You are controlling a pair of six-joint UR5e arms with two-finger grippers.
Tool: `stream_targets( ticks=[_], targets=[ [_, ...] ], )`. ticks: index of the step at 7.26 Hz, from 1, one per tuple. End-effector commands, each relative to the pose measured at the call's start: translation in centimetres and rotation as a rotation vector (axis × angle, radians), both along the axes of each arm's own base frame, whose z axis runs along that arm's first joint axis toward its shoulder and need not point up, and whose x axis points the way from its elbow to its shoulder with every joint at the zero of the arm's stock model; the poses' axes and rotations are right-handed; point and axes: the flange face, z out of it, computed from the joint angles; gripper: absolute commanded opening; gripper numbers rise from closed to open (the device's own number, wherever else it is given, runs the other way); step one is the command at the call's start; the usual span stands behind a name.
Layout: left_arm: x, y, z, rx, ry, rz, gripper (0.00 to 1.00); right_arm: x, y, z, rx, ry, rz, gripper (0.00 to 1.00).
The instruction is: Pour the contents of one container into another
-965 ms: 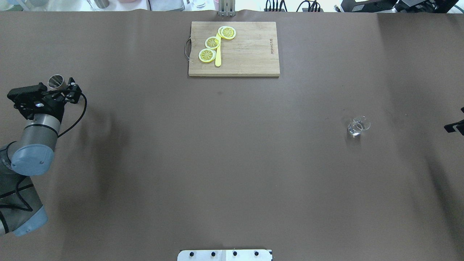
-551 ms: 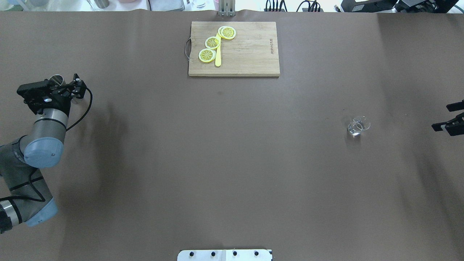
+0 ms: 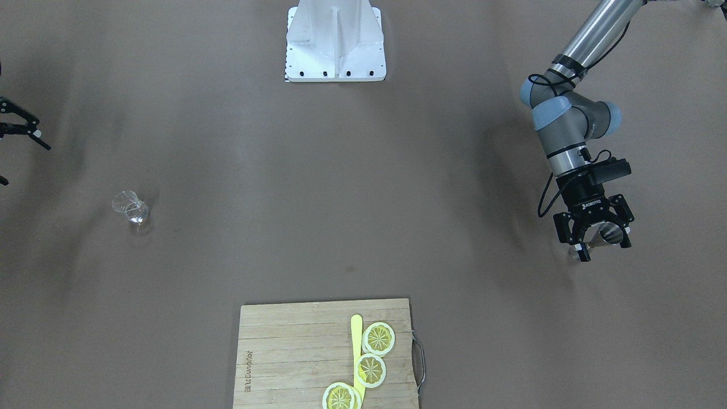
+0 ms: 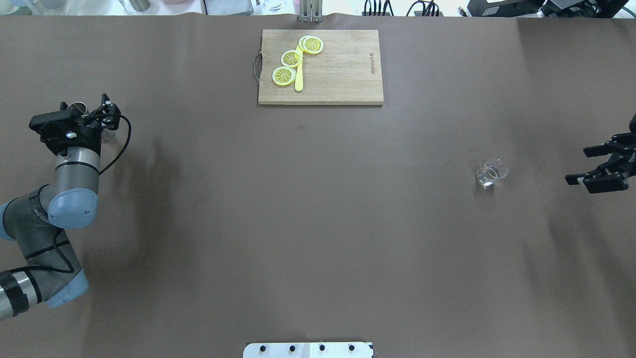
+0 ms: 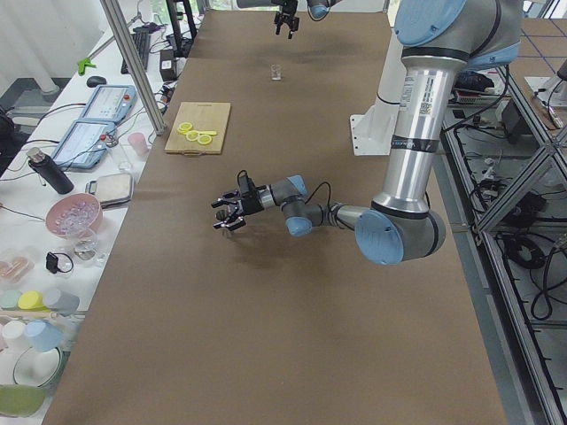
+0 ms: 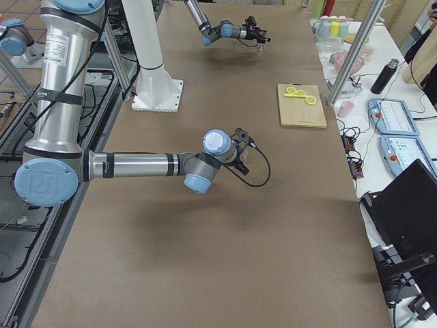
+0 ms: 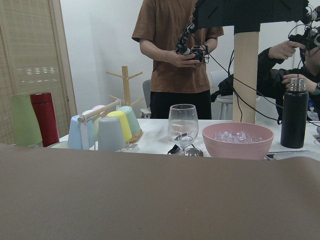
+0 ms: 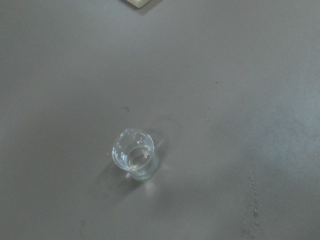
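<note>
Now the jigger (image 3: 606,233) stands between the spread left fingers (image 3: 576,245)

Brown-covered counter (image 4: 318,223); white wall (image 7: 95,50) behind; slatted wooden screen (image 7: 30,45) at left; white side table (image 7: 155,139) beyond counter edge; bright, even light.

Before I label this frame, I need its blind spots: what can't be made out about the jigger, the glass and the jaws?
Jigger: contents unseen in any view; overhead, the left jaws cover all but its rim.
Contact: front view too small to tell whether the left jaws touch the jigger.
Glass: clear; the right wrist view doesn't settle whether it holds liquid.
Right jaws: cut off by the front view's left edge.
</note>
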Motion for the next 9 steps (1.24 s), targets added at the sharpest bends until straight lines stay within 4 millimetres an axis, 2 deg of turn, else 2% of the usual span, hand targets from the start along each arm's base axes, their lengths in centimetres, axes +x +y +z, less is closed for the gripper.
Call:
stream_targets(
  ticks=[1,2,3,4,6,8,9],
  targets=[
    [0.3,0.2,1.4,0.000,0.017,-0.032,0.97,-2.7,0.2,-0.6,0.017,-0.044,0.055,1.00],
    [0.4,0.2,1.5,0.000,0.017,-0.032,0.97,-4.2,0.7,-0.2,-0.025,-0.079,0.063,1.00],
    [1.0,0.8,1.4,0.010,0.012,-0.033,0.97,-6.8,0.5,0.4,-0.011,-0.101,0.083,1.00],
    [1.3,1.0,1.5,0.012,0.033,-0.037,0.97,-9.1,-0.5,-0.6,0.009,-0.133,0.093,1.00],
    [2.4,1.9,2.2,0.010,0.047,-0.026,0.96,-9.8,-0.1,-0.5,0.056,-0.148,0.102,1.00],
    [2.8,2.4,2.6,0.017,0.039,-0.032,0.93,-12.2,1.5,3.2,0.095,-0.160,0.110,1.00],
    [2.9,2.5,2.7,0.016,0.037,-0.031,0.88,-12.6,1.3,2.8,0.104,-0.169,0.111,1.00]
  ],
)
